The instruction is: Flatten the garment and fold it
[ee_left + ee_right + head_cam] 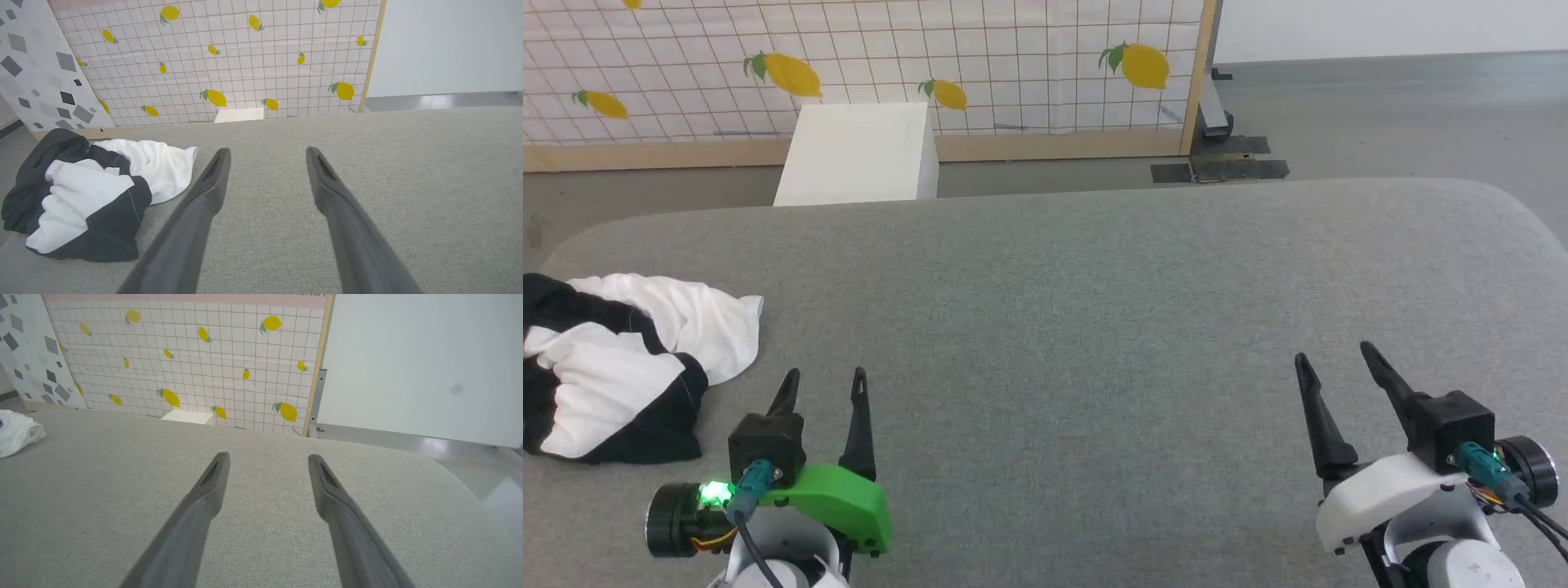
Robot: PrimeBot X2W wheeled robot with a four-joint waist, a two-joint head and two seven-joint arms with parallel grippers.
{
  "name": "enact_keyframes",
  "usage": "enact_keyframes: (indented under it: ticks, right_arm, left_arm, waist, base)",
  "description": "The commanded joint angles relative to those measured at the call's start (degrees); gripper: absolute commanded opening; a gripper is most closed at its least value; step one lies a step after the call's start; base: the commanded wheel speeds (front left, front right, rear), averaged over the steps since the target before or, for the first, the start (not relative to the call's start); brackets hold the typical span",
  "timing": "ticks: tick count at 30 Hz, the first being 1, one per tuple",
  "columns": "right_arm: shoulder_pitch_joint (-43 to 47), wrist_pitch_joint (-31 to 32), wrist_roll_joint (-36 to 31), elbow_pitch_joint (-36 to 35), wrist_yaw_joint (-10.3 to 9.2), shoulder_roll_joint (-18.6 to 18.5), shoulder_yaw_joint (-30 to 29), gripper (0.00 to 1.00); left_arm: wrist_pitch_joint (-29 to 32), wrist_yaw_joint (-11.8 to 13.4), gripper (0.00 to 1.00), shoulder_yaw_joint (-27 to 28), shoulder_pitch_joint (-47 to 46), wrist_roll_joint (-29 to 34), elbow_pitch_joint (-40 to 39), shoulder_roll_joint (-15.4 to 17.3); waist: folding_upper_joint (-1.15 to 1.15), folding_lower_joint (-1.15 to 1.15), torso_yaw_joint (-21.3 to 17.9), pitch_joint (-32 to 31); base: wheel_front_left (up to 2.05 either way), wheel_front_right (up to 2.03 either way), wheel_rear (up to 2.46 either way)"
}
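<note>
The garment (pixel 621 359), a white T-shirt with black sleeves, lies crumpled in a heap at the left edge of the grey padded table (pixel 1094 310). In the left wrist view the garment (pixel 94 192) sits just left of my fingers. My left gripper (pixel 823 377) hovers open over the table, right of the heap and apart from it, with nothing between its fingers (pixel 212 179). My right gripper (pixel 1331 353) stands open and empty at the lower right, far from the cloth. A white corner of the garment (pixel 16 430) shows at the left edge of the right wrist view.
A rigid white box (pixel 858 151) stands on the floor beyond the table's far edge. Behind it a lemon-patterned grid panel (pixel 931 57) forms a wall. Grey floor (pixel 1380 114) lies to the far right, past the table's rounded corner.
</note>
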Motion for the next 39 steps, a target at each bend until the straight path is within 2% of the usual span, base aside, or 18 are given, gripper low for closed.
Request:
enact_keyframes:
  ticks: [1,22,39]
  right_arm:
    - [0.0,-0.5,0.5,-0.1,0.0,0.0,-0.4,1.0]
    - [0.2,-3.0,2.0,-2.3,-0.02,0.0,-2.0,1.0]
    - [0.7,-5.0,4.0,-3.9,-0.03,0.1,-1.7,1.0]
  left_arm:
    - [-0.5,0.5,1.0,0.0,-0.1,0.0,0.0,0.0]
    - [-2.9,3.8,1.0,-0.8,-0.6,0.2,-0.8,0.2]
    - [-5.0,6.6,1.0,-0.8,-0.7,0.0,-1.4,0.8]
  waist:
    - [0.0,0.0,0.0,0.0]
    - [0.0,0.0,1.3,0.6]
    - [0.0,0.0,6.2,0.9]
  base:
    - [0.0,0.0,0.0]
    - [0.0,0.0,0.0]
    - [0.0,0.0,0.0]
